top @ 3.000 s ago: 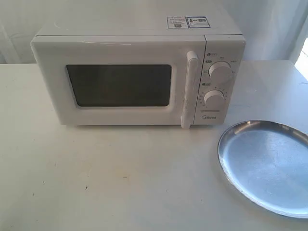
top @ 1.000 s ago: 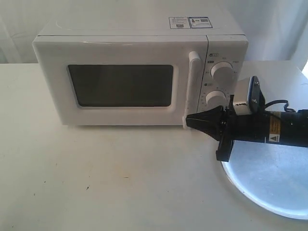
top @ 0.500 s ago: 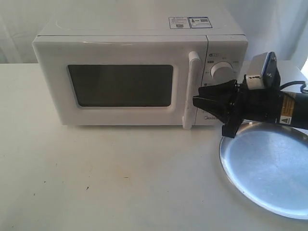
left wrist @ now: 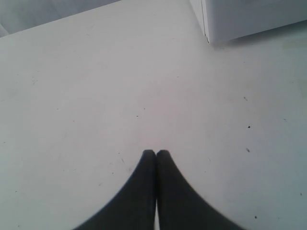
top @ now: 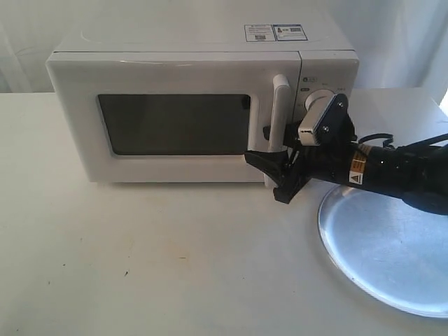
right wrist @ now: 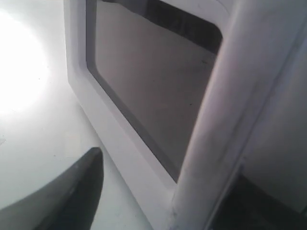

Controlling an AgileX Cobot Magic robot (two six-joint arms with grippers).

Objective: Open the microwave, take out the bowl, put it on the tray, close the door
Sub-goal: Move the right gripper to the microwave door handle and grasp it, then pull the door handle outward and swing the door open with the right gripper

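The white microwave (top: 175, 70) stands at the back of the table with its door (top: 84, 119) closed. My right gripper (top: 257, 144) is open at the lower part of the vertical bar handle (top: 278, 112), one finger on each side of it. In the right wrist view the handle (right wrist: 230, 115) rises between a dark finger (right wrist: 76, 191) and a dark shape on its other side, beside the dark window (right wrist: 153, 81). The silver tray (top: 392, 259) lies at the right, under the right arm. My left gripper (left wrist: 156, 153) is shut over bare table. The bowl is hidden.
The left wrist view shows a lower corner of the microwave (left wrist: 249, 19) ahead of the left gripper. Two round dials (top: 316, 98) sit right of the handle, partly covered by the right wrist camera (top: 323, 119). White table (top: 140, 252) spreads in front.
The right arm came in from the right and moved left, so its fingers now straddle the door handle. The door stays closed.
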